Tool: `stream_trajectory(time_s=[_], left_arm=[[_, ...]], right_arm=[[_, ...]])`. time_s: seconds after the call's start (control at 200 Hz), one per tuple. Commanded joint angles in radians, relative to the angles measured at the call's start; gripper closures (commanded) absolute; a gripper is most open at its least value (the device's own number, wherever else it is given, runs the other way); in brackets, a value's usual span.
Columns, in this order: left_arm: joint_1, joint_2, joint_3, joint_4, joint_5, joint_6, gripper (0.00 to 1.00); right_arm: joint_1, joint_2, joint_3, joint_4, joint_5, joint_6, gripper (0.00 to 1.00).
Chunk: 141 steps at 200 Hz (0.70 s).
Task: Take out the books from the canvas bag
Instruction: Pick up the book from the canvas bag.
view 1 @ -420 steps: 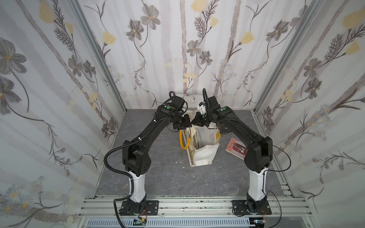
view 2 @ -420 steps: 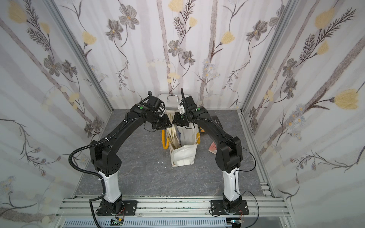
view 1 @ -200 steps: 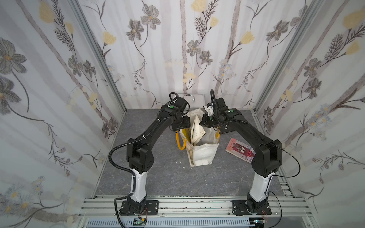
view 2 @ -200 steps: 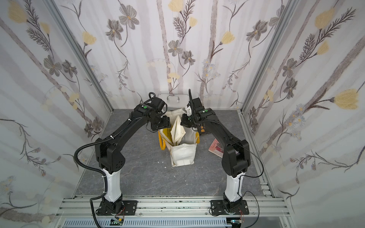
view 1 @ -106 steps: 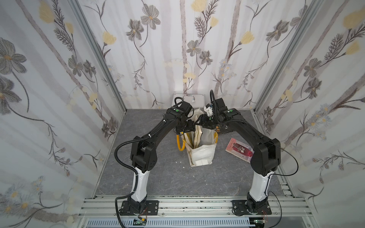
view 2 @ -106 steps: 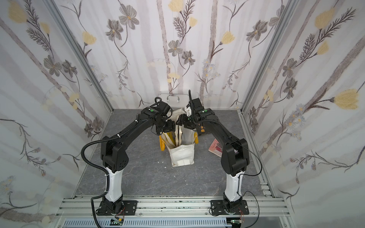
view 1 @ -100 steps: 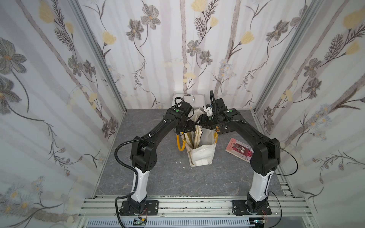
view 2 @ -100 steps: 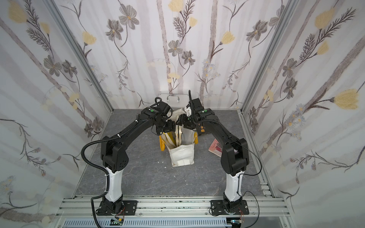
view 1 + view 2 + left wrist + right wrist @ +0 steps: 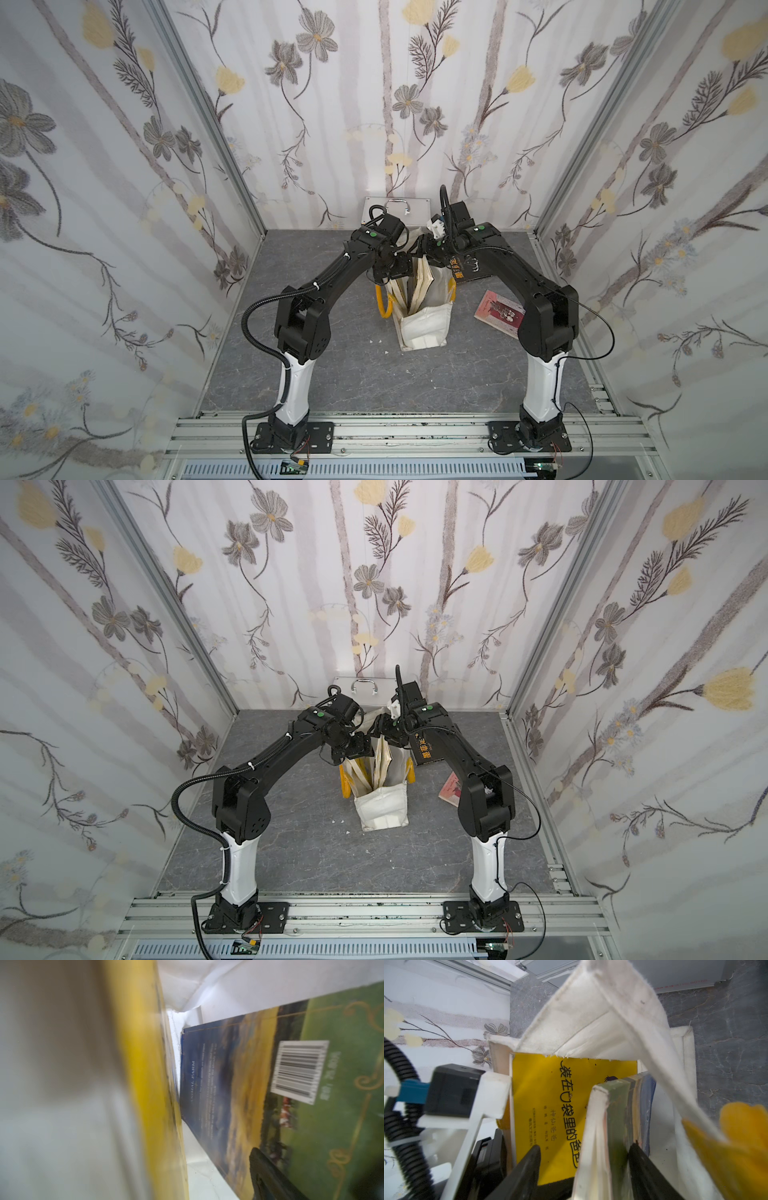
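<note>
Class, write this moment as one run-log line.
bag: upright | inside: yellow book, blue book | out: black book, pink book | left gripper: open, in bag | right gripper: open, straddling blue book

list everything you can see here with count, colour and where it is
canvas bag: 1, cream with yellow handles, mid table, mouth open
yellow book: 1, yellow, inside the bag
blue book: 1, blue and green landscape cover, inside the bag beside the yellow one
black book: 1, black with yellow lettering, on the table right of the bag, partly under the right arm
pinkish-red book: 1, on the table, further right
metal case: 1, silver, against the back wall
table: 1, grey
left gripper: 1, black, in the bag mouth
right gripper: 1, black, open, astride the blue book
</note>
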State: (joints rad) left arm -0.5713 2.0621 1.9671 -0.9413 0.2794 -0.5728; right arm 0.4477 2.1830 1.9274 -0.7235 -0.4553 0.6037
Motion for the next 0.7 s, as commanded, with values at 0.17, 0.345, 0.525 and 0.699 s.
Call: stream_trajectory(time_s=[0.17,0.345,0.525,0.699], left_arm=[[-0.004,-0.016,0.067,-0.069,-0.065,0.015,0.21],[-0.002,0.032,0.161,-0.199,-0.137,0.051,0.22],[-0.002,0.044,0.17,-0.214,-0.162,0.06,0.22],[-0.001,0.052,0.168,-0.209,-0.152,0.063,0.31]], right_arm=[[-0.006,0.012,0.026,-0.147,0.141,-0.065,0.93],[-0.021,-0.036,0.002,-0.132,0.144,-0.133,1.0],[-0.054,-0.166,-0.055,-0.028,0.057,-0.206,1.0],[-0.096,-0.271,-0.082,0.007,-0.006,-0.24,1.0]])
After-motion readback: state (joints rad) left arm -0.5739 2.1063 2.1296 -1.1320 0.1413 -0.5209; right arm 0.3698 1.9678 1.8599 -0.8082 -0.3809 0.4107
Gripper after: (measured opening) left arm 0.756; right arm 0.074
